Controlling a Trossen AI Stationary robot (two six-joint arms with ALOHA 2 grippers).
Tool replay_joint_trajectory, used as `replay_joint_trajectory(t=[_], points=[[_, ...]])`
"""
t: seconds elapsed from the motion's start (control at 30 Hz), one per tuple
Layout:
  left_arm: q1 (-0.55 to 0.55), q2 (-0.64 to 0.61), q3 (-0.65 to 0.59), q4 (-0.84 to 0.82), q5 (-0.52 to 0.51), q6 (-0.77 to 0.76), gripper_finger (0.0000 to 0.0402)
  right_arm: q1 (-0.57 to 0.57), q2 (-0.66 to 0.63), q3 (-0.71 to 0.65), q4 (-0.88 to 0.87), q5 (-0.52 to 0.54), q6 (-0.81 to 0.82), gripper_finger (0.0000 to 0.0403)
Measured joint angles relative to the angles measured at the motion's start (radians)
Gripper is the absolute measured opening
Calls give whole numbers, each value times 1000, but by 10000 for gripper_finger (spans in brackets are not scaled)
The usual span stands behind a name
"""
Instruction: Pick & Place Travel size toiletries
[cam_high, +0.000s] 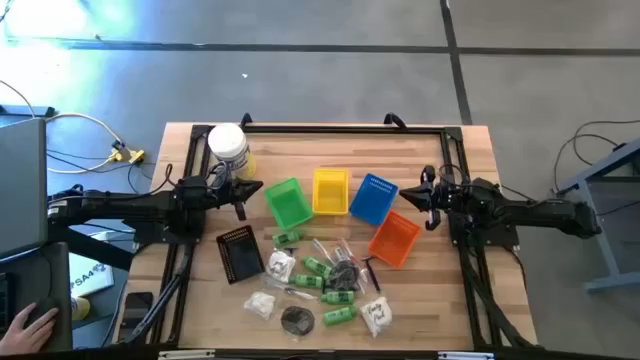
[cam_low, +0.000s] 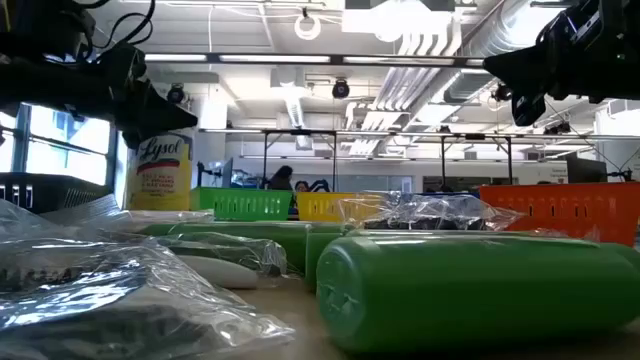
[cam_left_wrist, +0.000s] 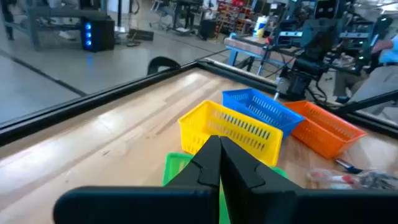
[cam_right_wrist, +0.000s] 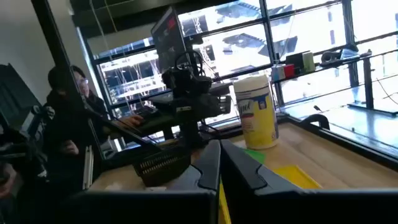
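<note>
1. The left gripper (cam_high: 243, 192) hovered beside the green basket (cam_high: 288, 203), near the white jar (cam_high: 229, 146); its fingers (cam_left_wrist: 211, 163) were pressed together, holding nothing.
2. The right gripper (cam_high: 426, 200) hung by the blue basket (cam_high: 374, 197) and orange basket (cam_high: 394, 240), fingers (cam_right_wrist: 214, 163) closed too, nothing in them.
3. The toiletries (cam_high: 322, 285) lay scattered on the table (cam_high: 450, 300), nearer than the baskets, untouched.

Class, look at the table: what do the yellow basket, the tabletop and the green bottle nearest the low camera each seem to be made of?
Yellow basket: likely moulded plastic, judging by its uniform colour and thin slotted walls. Tabletop: wood, probably sealed butcher block, showing parallel light strips with grain. Green bottle: apparently opaque plastic with a satin finish, given its soft highlights and moulded cap seam.
</note>
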Motion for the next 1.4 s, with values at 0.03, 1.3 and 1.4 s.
replay_joint_trajectory(t=[0.03, 1.3, 1.4], points=[[0, 0, 0, 0, -11, 7, 0, 0, 0, 0, -4, 1, 0, 4], [0, -439, 6, -454, 298, 378, 0, 0, -15, 0, -70, -138, -50, 2], [0, -439, 3, -446, 298, 375, 0, 0, -15, 0, -80, -138, -47, 2]])
